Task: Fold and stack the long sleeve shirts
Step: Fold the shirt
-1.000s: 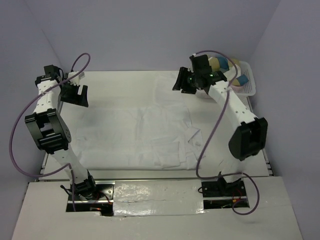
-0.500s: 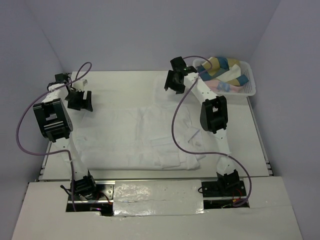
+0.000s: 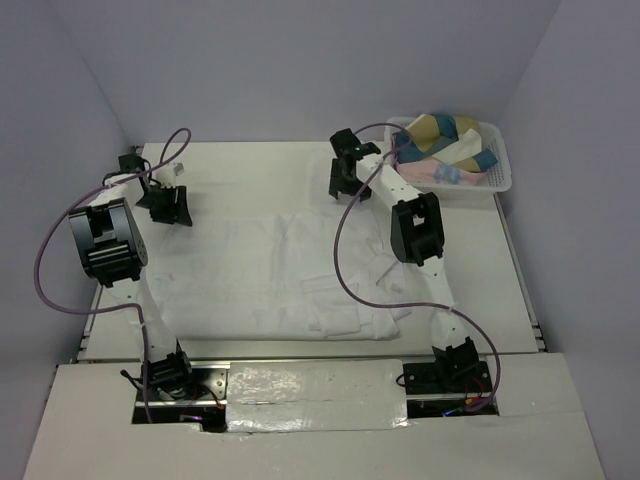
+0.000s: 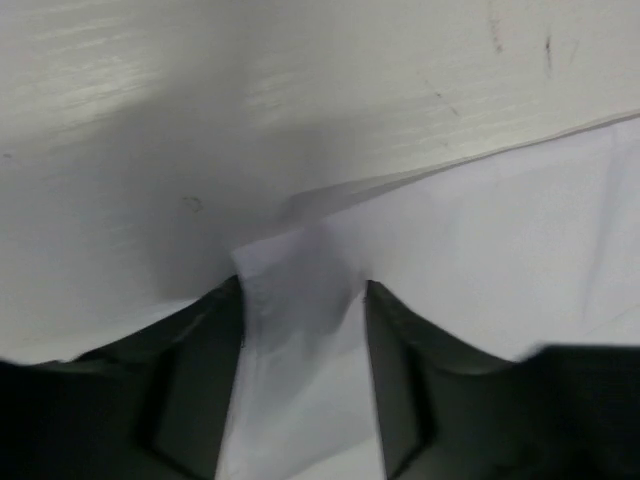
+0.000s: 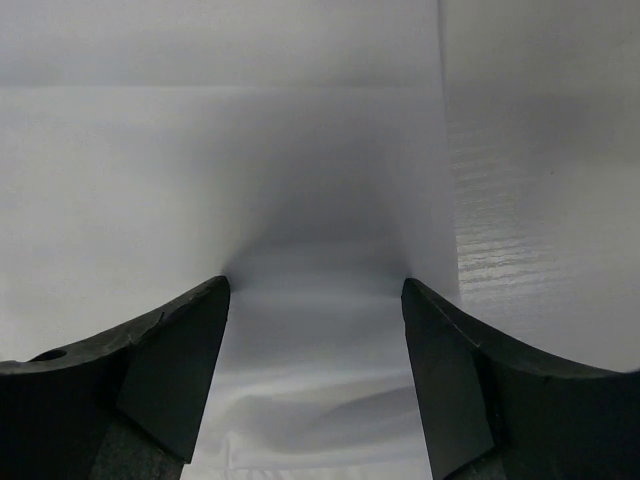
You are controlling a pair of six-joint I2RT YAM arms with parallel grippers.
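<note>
Your left claw (image 3: 168,208) is down at the far-left corner of the shirt (image 3: 270,270), and its jaws stand apart, not clenched. From the left wrist you see its 2 fingers (image 4: 195,390) on either side of a small raised ridge of white cloth. The cloth fills the gap between them, but you cannot tell whether the pads press on it. Just beyond the fingertips the shirt's edge slants across the view, with bare table (image 4: 300,80) past it.

Your right claw (image 3: 343,185) sits at the far-right corner of the same shirt, and it is released too. The right wrist shows its 2 fingers (image 5: 165,380) spread wide over cloth, which dips and wrinkles a little between them. You can see the shirt's edge running straight up that view just outside the right fingertip, with table to the right of it.

From above, the shirt lies spread in the middle of the table between your 2 arms. Most of it is flat, while its near-right part lies in loose overlapping folds.

At the table's far-right corner stands a basket (image 3: 502,178) holding bundled cloths (image 3: 445,135) in yellow, blue, pink and white. Your right claw is to the left of it and apart from it.
</note>
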